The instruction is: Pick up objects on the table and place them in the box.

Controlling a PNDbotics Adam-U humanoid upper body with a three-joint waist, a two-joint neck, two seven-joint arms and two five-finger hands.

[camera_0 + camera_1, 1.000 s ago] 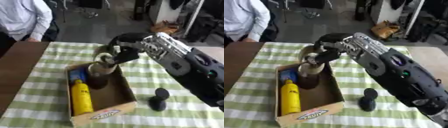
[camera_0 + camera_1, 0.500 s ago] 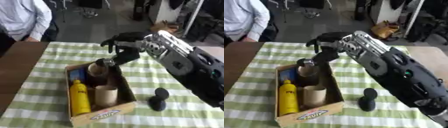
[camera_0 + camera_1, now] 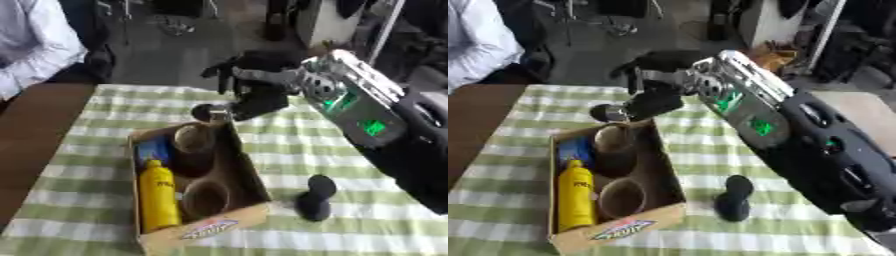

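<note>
An open cardboard box [image 3: 248,175] lies on the green checked cloth. Inside it stand a yellow bottle [image 3: 157,195], a blue item [image 3: 153,149] and two brown cups, one at the far end [image 3: 194,141] and one nearer the front [image 3: 206,198]. My right hand [image 3: 255,87] hovers over the box's far rim, open, with its fingers spread and holding nothing. A small dark round thing [image 3: 610,112] shows just below its fingers at the rim. To the right of the box, a black object [image 3: 313,197] lies on the cloth. My left hand shows in no view.
My bulky right forearm [image 3: 798,130] crosses the right half of the table above the black object. A brown tabletop [image 3: 35,130] lies left of the cloth. A person in a white shirt [image 3: 479,45] sits at the far left edge.
My right hand put a brown cup into the box's near end, let go of it, and has drawn up and back over the far rim.
</note>
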